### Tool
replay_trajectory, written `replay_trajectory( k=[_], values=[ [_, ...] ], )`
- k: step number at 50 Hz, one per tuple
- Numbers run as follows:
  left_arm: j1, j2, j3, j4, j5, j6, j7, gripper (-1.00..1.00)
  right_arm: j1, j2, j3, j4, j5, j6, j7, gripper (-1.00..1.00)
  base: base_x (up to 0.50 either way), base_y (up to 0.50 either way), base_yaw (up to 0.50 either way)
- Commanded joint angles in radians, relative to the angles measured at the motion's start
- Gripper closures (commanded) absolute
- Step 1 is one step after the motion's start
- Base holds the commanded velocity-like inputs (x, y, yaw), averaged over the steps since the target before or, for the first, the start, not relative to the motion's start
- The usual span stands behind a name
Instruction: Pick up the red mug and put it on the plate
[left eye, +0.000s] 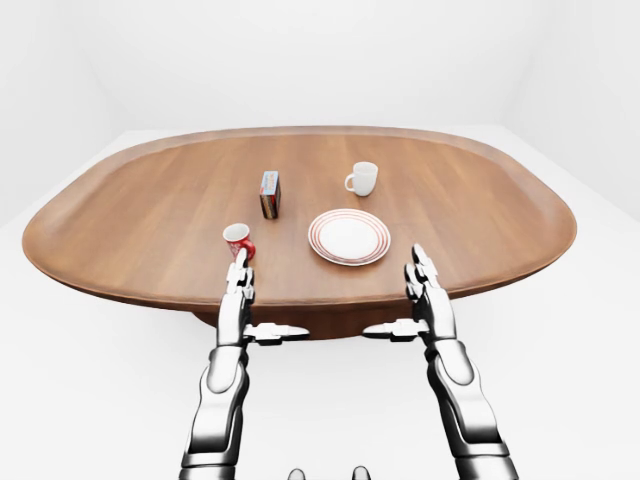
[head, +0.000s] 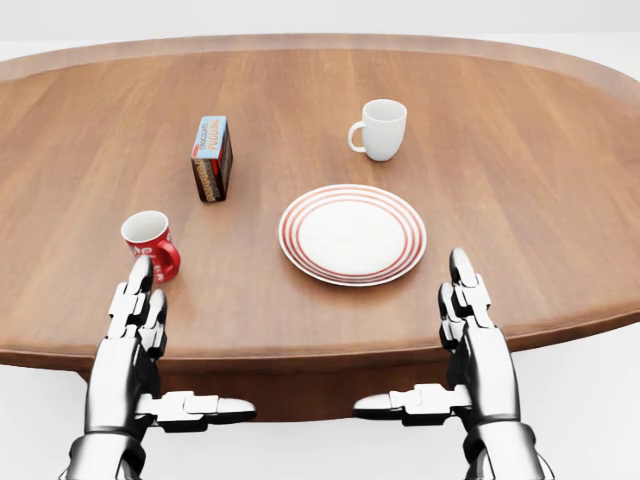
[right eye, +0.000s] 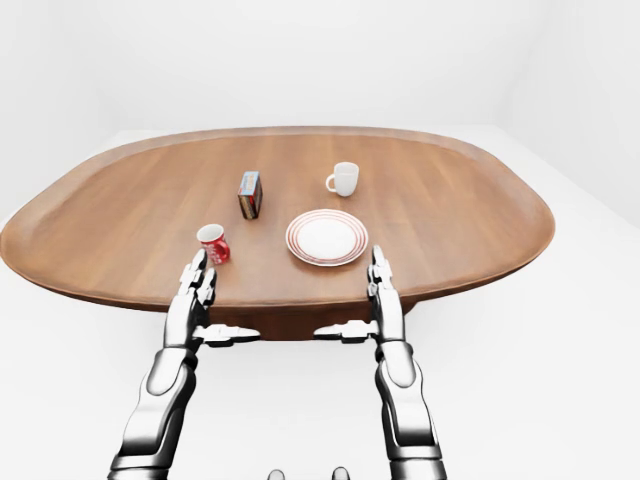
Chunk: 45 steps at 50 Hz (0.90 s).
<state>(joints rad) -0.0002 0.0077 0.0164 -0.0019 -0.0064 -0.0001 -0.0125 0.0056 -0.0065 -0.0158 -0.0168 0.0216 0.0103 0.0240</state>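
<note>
The red mug (head: 150, 241) stands upright on the wooden table (head: 520, 200), left of the red-rimmed white plate (head: 352, 234). My left hand (head: 160, 345) is open, fingers stretched flat and thumb pointing right, just below the mug in the head view and partly overlapping its lower edge. My right hand (head: 440, 345) is open too, below the plate's right side near the table's lower edge. Neither hand holds anything.
A white mug (head: 380, 128) stands above the plate in the head view. A small printed box (head: 211, 158) stands upright above the red mug. The table's lower edge (head: 320, 358) runs just above my thumbs.
</note>
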Motion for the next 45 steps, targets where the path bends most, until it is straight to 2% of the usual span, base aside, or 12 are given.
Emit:
replay_trajectory(
  k=[1, 12, 13, 15, 22, 24, 25, 28, 31, 33, 36, 45],
  values=[
    [0.004, 0.012, 0.026, -0.007, -0.010, -0.002, -0.017, -1.00, 0.017, -0.009, -0.024, -0.045, 0.042, 0.025, 0.042, -1.00, 0.00, 0.00, 0.00],
    [-0.004, 0.021, 0.046, -0.007, -0.024, 0.008, -0.020, -1.00, 0.021, -0.016, -0.045, -0.082, 0.060, 0.049, 0.041, -1.00, 0.00, 0.00, 0.00],
    [-0.012, 0.021, 0.068, -0.006, -0.082, 0.039, -0.041, -1.00, 0.020, -0.019, -0.061, -0.092, 0.073, 0.056, 0.038, -1.00, 0.00, 0.00, 0.00],
    [-0.016, 0.030, 0.079, -0.002, -0.052, 0.026, -0.003, -1.00, 0.010, -0.022, -0.075, -0.088, 0.085, 0.063, 0.032, -1.00, 0.00, 0.00, 0.00],
    [-0.024, 0.083, 0.205, -0.067, -0.153, 0.087, 0.008, -1.00, 0.012, -0.050, -0.167, -0.160, 0.144, 0.077, 0.002, -1.00, 0.00, 0.00, 0.00],
    [-0.030, 0.102, 0.230, -0.054, -0.133, 0.079, 0.029, -1.00, 0.009, -0.066, -0.192, -0.173, 0.157, 0.077, 0.007, -1.00, 0.00, 0.00, 0.00],
    [-0.039, 0.112, 0.245, -0.022, -0.105, 0.050, 0.056, -1.00, -0.001, -0.075, -0.211, -0.177, 0.177, 0.077, 0.012, -1.00, 0.00, 0.00, 0.00],
    [-0.042, 0.141, 0.324, -0.014, -0.181, 0.052, 0.067, -1.00, -0.010, -0.100, -0.287, -0.214, 0.243, 0.077, 0.002, -1.00, 0.00, 0.00, 0.00],
    [-0.042, 0.159, 0.367, -0.037, -0.254, 0.085, 0.071, -1.00, -0.001, -0.108, -0.317, -0.246, 0.267, 0.077, 0.000, -1.00, 0.00, 0.00, 0.00],
    [-0.046, 0.159, 0.388, -0.021, -0.281, 0.076, 0.092, -1.00, 0.000, -0.111, -0.327, -0.244, 0.268, 0.077, 0.002, -1.00, 0.00, 0.00, 0.00],
    [-0.055, 0.158, 0.384, 0.030, -0.261, 0.020, 0.159, -1.00, 0.005, -0.115, -0.345, -0.240, 0.292, 0.077, 0.015, -1.00, 0.00, 0.00, 0.00],
    [-0.039, 0.172, 0.400, 0.033, -0.322, 0.000, 0.198, -1.00, -0.002, -0.128, -0.370, -0.221, 0.302, 0.077, 0.001, -1.00, 0.00, 0.00, 0.00]
  ],
)
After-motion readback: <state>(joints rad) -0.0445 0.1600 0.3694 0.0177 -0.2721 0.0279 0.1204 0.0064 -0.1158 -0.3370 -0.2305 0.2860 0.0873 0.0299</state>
